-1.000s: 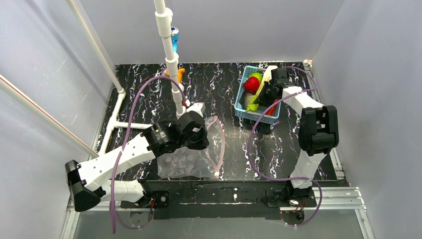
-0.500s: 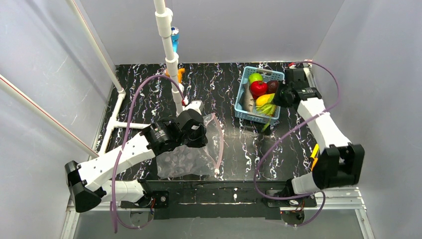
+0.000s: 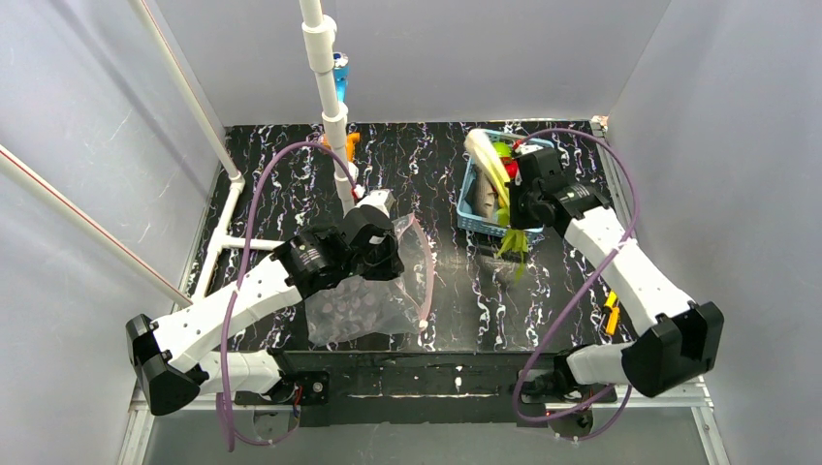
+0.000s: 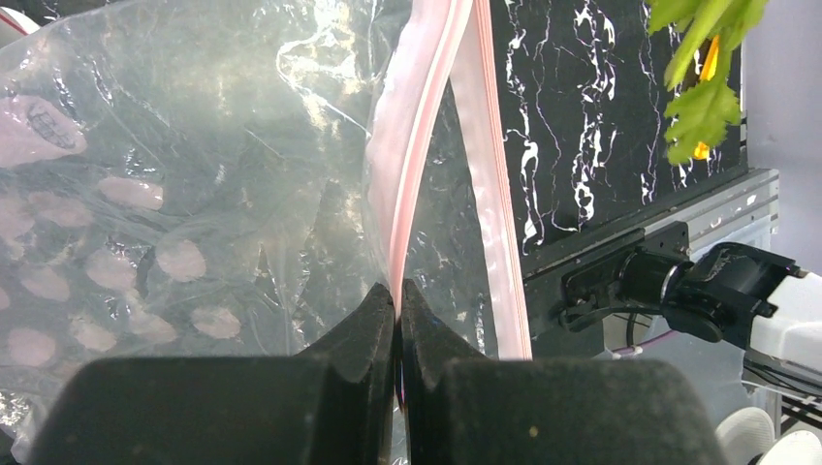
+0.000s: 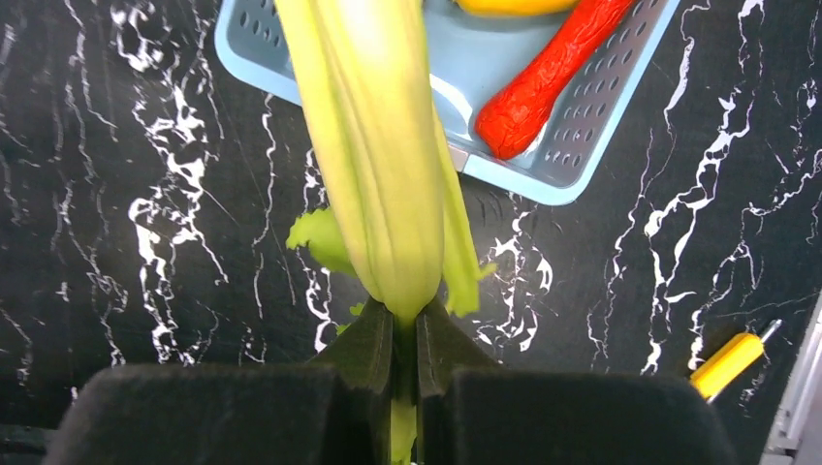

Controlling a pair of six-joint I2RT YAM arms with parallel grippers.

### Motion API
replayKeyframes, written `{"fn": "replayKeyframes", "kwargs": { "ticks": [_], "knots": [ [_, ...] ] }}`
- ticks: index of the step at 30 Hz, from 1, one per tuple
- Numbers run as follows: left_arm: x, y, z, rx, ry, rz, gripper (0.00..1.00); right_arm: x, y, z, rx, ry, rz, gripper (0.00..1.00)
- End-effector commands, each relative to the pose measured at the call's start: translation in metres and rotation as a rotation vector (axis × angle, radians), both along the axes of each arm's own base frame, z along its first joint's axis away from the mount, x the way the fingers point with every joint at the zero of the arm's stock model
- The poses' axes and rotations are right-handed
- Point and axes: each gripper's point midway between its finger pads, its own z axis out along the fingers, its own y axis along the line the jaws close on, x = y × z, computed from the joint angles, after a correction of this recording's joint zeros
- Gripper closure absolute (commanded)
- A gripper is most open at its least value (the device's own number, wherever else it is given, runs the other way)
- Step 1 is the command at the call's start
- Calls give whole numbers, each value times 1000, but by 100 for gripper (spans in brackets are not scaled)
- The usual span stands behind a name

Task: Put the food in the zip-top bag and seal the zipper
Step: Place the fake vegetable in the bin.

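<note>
My left gripper [image 3: 380, 254] is shut on the zipper [image 4: 426, 116], the pink strip of the zip-top bag's mouth, and holds that edge up off the table. The clear pink-dotted bag [image 3: 361, 305] sags below it; it also shows in the left wrist view [image 4: 194, 194]. My right gripper [image 3: 508, 207] is shut on the long white-green celery [image 3: 485, 160] and holds it in the air over the left edge of the light-blue basket [image 3: 472, 221]. In the right wrist view the celery [image 5: 368, 145] runs up from the jaws. A red chilli [image 5: 553, 73] lies in the basket [image 5: 601, 116].
A white pipe post [image 3: 334, 116] stands just behind the bag, with a pipe frame [image 3: 228, 223] at the left. A small yellow-handled tool [image 3: 609, 315] lies on the black marbled table at the right. Grey walls close in three sides.
My right arm has swung left and lifted the celery out of the basket, now holding it over the basket's left edge. My left gripper has kept its hold on the bag's strip, shifting slightly.
</note>
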Motion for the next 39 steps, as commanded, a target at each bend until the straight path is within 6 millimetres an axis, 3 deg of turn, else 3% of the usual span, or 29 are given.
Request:
{"fn": "replayKeyframes", "kwargs": {
  "ticks": [1,5,10,15,23,29,33,39],
  "knots": [
    [-3,-2,7,-28,-4,-22,100,6,-4,11,-73,40,37,99],
    [-3,0,10,-36,-12,-21,100,10,-12,-9,-162,132,20,99],
    [-5,0,10,-31,-10,-28,100,41,5,2,-114,74,22,99],
    [-6,1,12,-34,-9,-30,100,62,13,-13,-137,119,39,99],
    [-8,3,10,-31,-5,-30,100,86,6,-42,-151,137,-22,76],
    [-9,1,10,-34,3,-39,100,96,22,-40,-61,103,-24,36],
    [-9,2,9,-33,2,-39,100,113,29,-37,-51,59,12,19],
    [-9,2,11,-34,0,-37,100,138,27,-43,-85,32,22,16]
  ]
}}
